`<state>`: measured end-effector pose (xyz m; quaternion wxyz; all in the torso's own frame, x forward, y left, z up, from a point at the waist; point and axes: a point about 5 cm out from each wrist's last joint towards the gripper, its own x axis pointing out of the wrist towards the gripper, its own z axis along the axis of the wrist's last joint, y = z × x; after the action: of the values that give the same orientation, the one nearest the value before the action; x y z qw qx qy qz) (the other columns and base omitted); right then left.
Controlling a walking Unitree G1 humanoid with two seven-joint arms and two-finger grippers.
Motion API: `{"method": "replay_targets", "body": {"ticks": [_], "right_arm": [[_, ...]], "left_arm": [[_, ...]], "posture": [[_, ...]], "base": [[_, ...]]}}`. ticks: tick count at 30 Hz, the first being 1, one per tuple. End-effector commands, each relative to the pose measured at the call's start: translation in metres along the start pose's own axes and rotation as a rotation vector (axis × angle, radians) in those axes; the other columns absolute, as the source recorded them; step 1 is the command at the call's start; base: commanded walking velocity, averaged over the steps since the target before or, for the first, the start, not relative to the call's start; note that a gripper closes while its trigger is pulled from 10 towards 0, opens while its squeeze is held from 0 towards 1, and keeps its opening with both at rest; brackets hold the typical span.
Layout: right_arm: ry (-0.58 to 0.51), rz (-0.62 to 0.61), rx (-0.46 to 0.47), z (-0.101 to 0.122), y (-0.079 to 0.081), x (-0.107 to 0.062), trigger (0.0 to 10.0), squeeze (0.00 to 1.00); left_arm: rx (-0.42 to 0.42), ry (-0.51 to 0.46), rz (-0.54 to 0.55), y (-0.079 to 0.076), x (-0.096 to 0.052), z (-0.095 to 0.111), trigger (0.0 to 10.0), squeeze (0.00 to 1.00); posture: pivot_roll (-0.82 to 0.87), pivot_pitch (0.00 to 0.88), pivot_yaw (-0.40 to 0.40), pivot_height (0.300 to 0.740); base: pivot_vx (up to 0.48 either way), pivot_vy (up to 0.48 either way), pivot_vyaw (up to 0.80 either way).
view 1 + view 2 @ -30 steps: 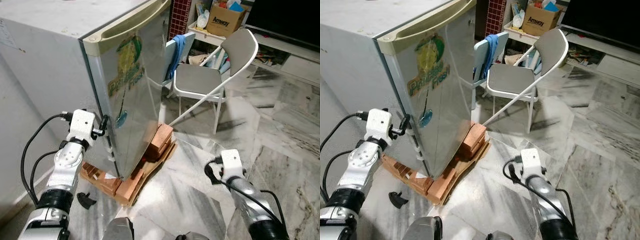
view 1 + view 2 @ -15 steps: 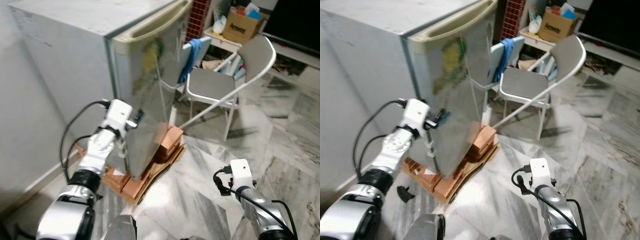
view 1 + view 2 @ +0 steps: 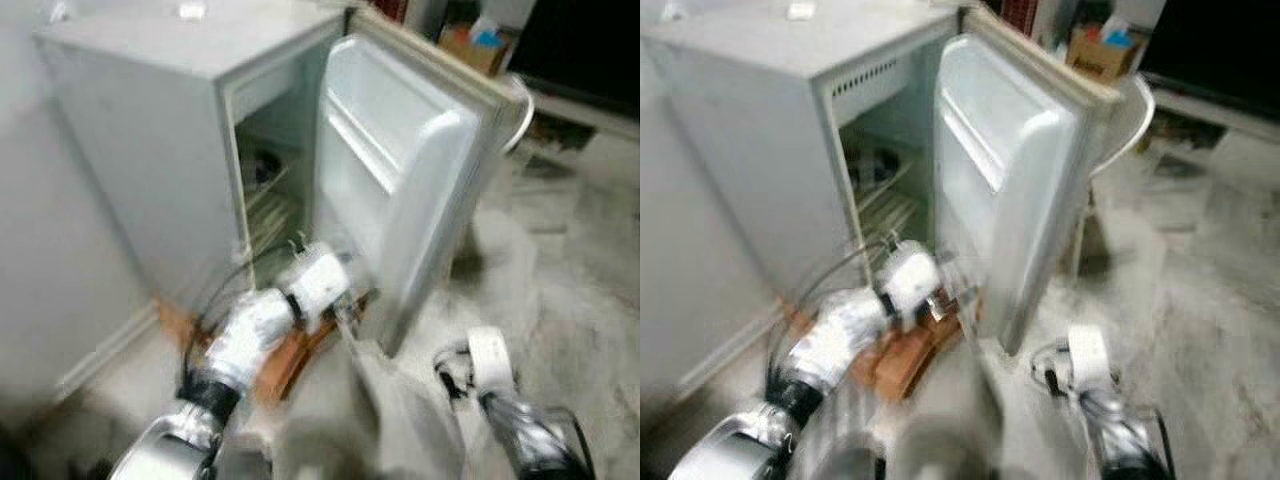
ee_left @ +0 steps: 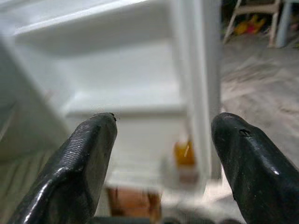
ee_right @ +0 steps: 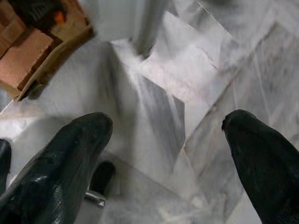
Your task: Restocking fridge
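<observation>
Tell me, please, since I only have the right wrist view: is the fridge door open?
Observer: Yes, the fridge door stands swung wide, its white inner side facing the camera.
Operator: Thank you. Where is the left claw?
Observer: The left claw is low beside the door's bottom edge, fingers spread, holding nothing.
Operator: Is anything inside the fridge?
Observer: Wire shelves show in the fridge, with something dark on the upper one; blur hides what it is.
</observation>
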<state>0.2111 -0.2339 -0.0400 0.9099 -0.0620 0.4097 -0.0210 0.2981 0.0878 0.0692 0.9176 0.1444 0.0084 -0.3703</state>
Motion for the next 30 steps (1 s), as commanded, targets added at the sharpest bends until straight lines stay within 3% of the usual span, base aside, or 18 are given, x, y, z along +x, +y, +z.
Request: {"method": "replay_targets", "body": {"ticks": [1,5,7,11,12,14,17,19,23,30], "right_arm": [[-0.042,-0.026,0.012,0.011,-0.005,0.002,10.0,0.0],[-0.055,-0.047,0.006,0.011,-0.006,0.003,10.0,0.0],[-0.095,-0.074,-0.017,0.015,-0.01,0.004,10.0,0.0],[-0.159,-0.085,-0.018,0.026,-0.011,0.004,10.0,0.0],[-0.242,-0.075,-0.01,0.041,-0.009,0.003,10.0,0.0],[-0.35,-0.053,-0.005,0.061,-0.002,-0.001,10.0,0.0],[-0.445,-0.036,-0.013,0.08,0.006,-0.008,10.0,0.0],[-0.618,0.013,-0.042,0.111,0.024,-0.022,10.0,0.0],[-0.797,0.06,-0.075,0.141,0.038,-0.039,10.0,0.0],[-0.809,0.017,-0.055,0.149,0.038,-0.041,10.0,0.0]], "left_arm": [[-0.013,-0.026,0.02,0.002,-0.002,0.006,10.0,0.0],[-0.035,0.003,0.105,0.013,-0.027,-0.01,10.0,0.0],[-0.05,0.038,0.185,0.017,-0.048,-0.02,10.0,0.0],[-0.056,0.067,0.241,0.018,-0.064,-0.027,10.0,0.0],[-0.08,0.087,0.313,0.019,-0.081,-0.031,10.0,0.0],[-0.103,0.101,0.383,0.019,-0.098,-0.035,10.0,0.0],[-0.134,0.11,0.44,0.018,-0.111,-0.038,10.0,0.0],[-0.181,0.128,0.552,0.012,-0.132,-0.043,10.0,0.0],[-0.188,0.128,0.669,0.011,-0.143,-0.038,10.0,0.0],[-0.165,0.093,0.765,0.029,-0.139,-0.028,10.0,0.0]], "posture": [[0.15,0.0,-0.056,0.74],[0.15,0.0,-0.053,0.74],[0.16,0.0,-0.05,0.74],[0.16,0.005,-0.047,0.74],[0.17,0.008,-0.044,0.74],[0.17,0.013,-0.045,0.74],[0.17,0.012,-0.05,0.74],[0.17,0.013,-0.056,0.74],[0.17,0.001,-0.054,0.74],[0.17,0.0,-0.054,0.74]], "base": [[0.0,0.0,0.0],[0.149,-0.258,-0.4],[0.345,-0.33,-0.8],[0.348,-0.327,-0.8],[0.349,-0.326,-0.8],[0.349,-0.326,-0.8],[0.354,-0.319,-0.64],[0.356,-0.315,-0.4],[0.36,-0.311,-0.1],[0.426,-0.073,0.0]]}}
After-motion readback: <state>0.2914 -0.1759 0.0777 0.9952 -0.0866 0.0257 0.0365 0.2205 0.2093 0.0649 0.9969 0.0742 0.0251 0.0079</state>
